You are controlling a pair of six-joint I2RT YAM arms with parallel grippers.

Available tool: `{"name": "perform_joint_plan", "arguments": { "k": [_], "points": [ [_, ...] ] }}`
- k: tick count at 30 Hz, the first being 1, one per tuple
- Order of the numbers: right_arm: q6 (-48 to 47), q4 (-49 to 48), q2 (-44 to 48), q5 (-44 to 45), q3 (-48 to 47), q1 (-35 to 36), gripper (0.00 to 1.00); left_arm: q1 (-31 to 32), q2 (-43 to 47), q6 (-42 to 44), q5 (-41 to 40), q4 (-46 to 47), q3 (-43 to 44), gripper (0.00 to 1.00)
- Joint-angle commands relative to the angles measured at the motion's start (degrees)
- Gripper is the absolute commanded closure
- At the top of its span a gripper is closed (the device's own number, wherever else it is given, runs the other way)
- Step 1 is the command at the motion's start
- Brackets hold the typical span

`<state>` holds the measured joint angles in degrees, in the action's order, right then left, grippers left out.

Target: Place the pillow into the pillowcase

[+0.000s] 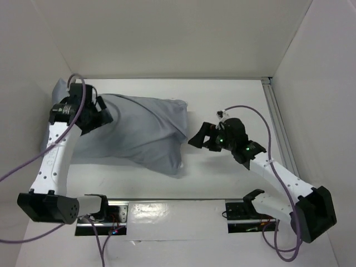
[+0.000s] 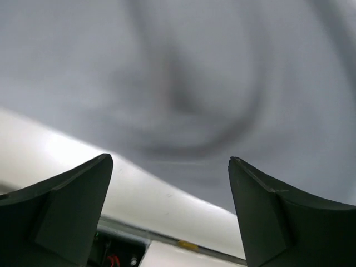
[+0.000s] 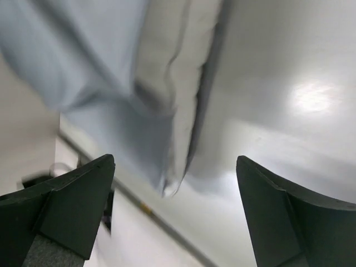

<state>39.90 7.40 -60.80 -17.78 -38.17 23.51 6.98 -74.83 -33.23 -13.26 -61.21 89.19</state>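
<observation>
The blue-grey pillowcase (image 1: 139,133) lies plump and wrinkled on the table, left of the middle. The pillow is almost wholly hidden inside it. Only a whitish strip (image 3: 186,61) shows between the grey layers at the sack's right end. My left gripper (image 1: 103,115) is open over the sack's left part. In the left wrist view the left gripper (image 2: 169,161) stands empty just above blurred grey fabric (image 2: 183,72). My right gripper (image 1: 199,137) is open and empty, just right of the sack's right end. In the right wrist view it (image 3: 175,161) faces that end (image 3: 111,72).
White walls close in the table on the left, back and right. A metal rail (image 1: 276,119) runs along the right side. A shiny mounting plate (image 1: 172,210) with the arm bases lies at the near edge. Purple cables (image 1: 267,128) loop off both arms.
</observation>
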Motion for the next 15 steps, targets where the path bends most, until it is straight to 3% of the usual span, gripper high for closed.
{"name": "perform_joint_plan", "arguments": {
  "k": [1, 5, 10, 13, 14, 15],
  "points": [
    [-5.36, 4.55, 0.52, -0.06, 0.64, 7.76, 0.02, -8.87, 5.91, -1.92, -1.33, 3.88, -10.94, 0.01],
    [-5.97, 2.19, -6.76, 0.81, -1.47, 16.82, 0.01, -17.25, 9.6, -2.54, 1.47, 10.73, -23.07, 0.01],
    [-6.67, -3.26, -16.97, 4.85, -6.28, 22.19, 0.01, -21.22, 11.02, -3.59, 8.48, 21.35, -33.54, 0.01],
    [-8.17, -6.33, -22.87, 6.35, -9.62, 23.07, 0.22, -22.45, 9.27, -4.65, 11.67, 28.74, -36.8, 0.07],
    [-8.69, -7.3, -23.49, 7.14, -9.64, 23.07, 0.33, -22.45, 8.39, -4.65, 12.28, 29.39, -36.8, 0.18],
    [-8.7, -9.22, -23.49, 8.28, -10.34, 23.07, 0.57, -22.45, 7.34, -3.86, 13.25, 29.39, -35.33, 0.38]
  ]
}}
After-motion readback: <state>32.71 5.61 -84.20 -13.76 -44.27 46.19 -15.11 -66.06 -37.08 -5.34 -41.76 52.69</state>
